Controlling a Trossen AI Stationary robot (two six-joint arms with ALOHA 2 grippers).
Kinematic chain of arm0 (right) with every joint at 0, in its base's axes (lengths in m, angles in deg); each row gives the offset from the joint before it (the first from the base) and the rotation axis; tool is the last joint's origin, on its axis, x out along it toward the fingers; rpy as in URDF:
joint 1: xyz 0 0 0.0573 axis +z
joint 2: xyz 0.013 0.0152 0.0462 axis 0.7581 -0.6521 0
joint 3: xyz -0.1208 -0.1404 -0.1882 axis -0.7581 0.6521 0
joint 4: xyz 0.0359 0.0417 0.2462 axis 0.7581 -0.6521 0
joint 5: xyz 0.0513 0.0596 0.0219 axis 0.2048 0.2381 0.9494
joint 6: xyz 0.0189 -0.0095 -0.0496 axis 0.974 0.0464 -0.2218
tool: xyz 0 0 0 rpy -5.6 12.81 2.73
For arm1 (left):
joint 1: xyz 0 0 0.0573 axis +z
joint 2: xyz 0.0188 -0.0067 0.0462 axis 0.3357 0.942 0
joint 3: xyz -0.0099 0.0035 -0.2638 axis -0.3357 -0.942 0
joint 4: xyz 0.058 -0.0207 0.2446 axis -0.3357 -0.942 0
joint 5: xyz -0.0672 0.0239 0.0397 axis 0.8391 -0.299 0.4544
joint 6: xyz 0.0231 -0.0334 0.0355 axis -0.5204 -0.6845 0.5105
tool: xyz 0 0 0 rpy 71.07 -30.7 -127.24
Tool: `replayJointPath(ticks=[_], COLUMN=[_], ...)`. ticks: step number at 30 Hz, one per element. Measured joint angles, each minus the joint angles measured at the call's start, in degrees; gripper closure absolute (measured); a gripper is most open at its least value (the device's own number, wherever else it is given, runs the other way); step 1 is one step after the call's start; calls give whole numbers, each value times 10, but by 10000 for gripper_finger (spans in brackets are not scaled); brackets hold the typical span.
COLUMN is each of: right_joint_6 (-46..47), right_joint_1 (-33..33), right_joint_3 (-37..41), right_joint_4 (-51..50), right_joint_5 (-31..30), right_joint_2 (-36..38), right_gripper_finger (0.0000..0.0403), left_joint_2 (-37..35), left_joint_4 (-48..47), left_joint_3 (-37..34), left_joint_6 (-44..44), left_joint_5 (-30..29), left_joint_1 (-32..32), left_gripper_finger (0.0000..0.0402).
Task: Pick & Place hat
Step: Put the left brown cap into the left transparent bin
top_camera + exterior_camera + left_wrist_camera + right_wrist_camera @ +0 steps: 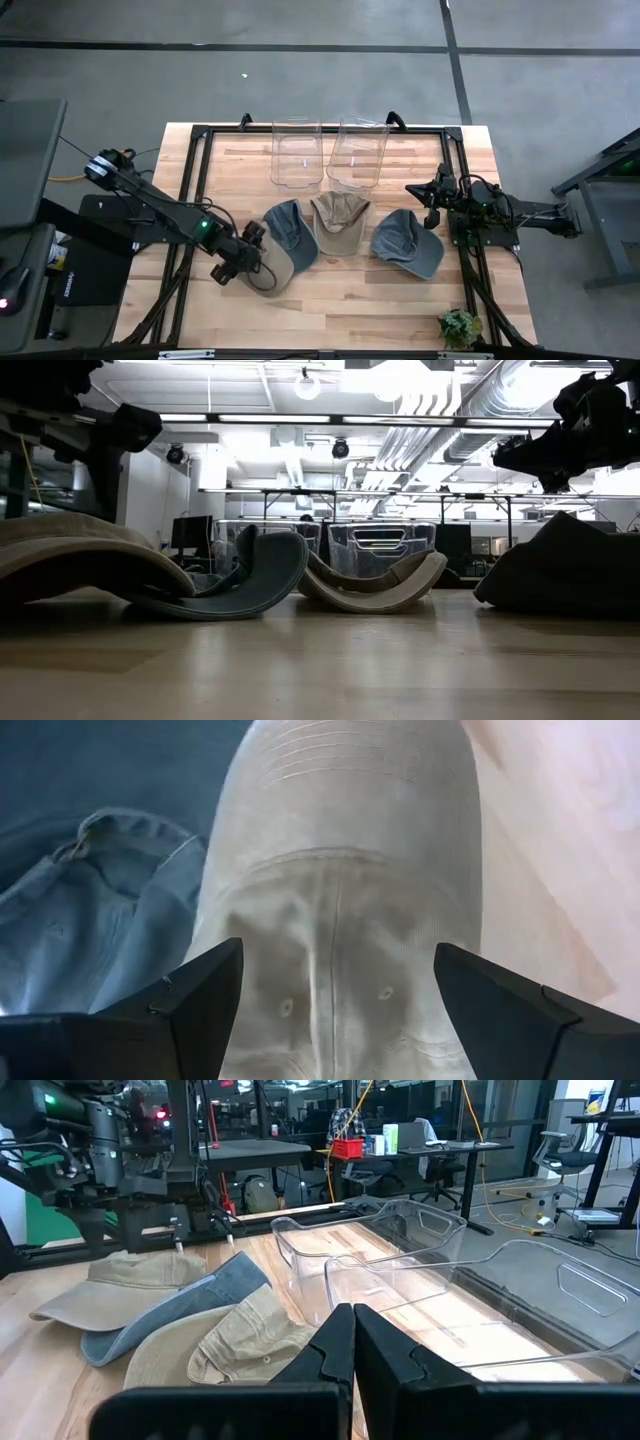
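L tool (262,262) sat over the tan cap (275,268) at the worktop's (350,300) near-left, fingers (190,1005) spread wide either side of the cap's crown, not yet gripping. In the wrist view the crown filled the gap between both fingers, w/ the blue cap (290,225) just beside it, its denim edge touching or overlapping the tan one.

R tool (428,205) hung at the right edge near the dark blue cap (408,243), fingers pressed together, holding nothing; that arm waited.

Risks, as judged: fingers straddled the soft crown, so closing could just squash fabric and slip off on lift. Blue cap's edge lay so close that a low close might snag it and drag both caps. Stiff brim could catch the neighbour on the way up.

Containers: two clear bins (296,152) (358,153) side by side at the far edge, well apart from the L tool. Both looked empty, no cap in either. A fourth cap, khaki (338,222), lay between the blue ones, just in front of the bins. Small plant (459,327) at near-right corner, out of the way.
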Motion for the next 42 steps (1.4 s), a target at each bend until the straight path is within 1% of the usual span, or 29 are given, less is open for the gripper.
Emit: replayJointPath(ticks=[6,9,15,22,25,29,32,36,42], right_joint_6=[0,0,0,0,0,0,0,0,0], right_joint_1=[0,0,0,0,0,0,0,0,0], right_joint_3=[0,0,0,0,0,0,0,0,0], right_joint_4=[1,1,0,0,1,0,0,0,0], right_joint_5=[0,0,0,0,0,0,0,0,0], right_joint_2=[0,-1,-3,-4,-4,-4,-4,-4,-5], right_gripper_finger=[402,402,402,402,402,402,402,402,402], left_joint_2=[23,41,61,82,90,94,94,94,94], left_joint_4=[13,35,34,33,32,33,33,32,31], left_joint_3=[0,0,0,0,0,0,0,0,0], left_joint_6=[21,23,23,23,23,23,23,23,23], left_joint_5=[-10,-15,-3,14,13,5,-26,-62,-55], left_joint_1=[10,22,39,39,38,38,37,37,37], left_gripper_finger=[96,96,96,97,108,144,184,248,356])
